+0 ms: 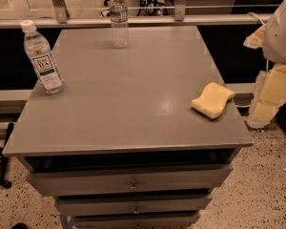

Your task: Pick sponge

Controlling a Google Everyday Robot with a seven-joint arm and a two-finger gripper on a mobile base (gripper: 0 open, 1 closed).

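The sponge [212, 99] is a pale yellow, thick foam block with wavy edges. It lies flat on the grey cabinet top [128, 94], near the right edge and toward the front. My gripper [267, 104] hangs at the far right of the camera view, off the cabinet's right side. It is just to the right of the sponge, apart from it, and holds nothing that I can see. The white arm housing [282, 32] sits above it.
A labelled water bottle [43, 58] stands at the left edge of the top, and a second bottle [118, 19] at the back middle. Drawers [131, 181] are below the top. A rail [133, 20] runs behind it. The floor [267, 185] is speckled.
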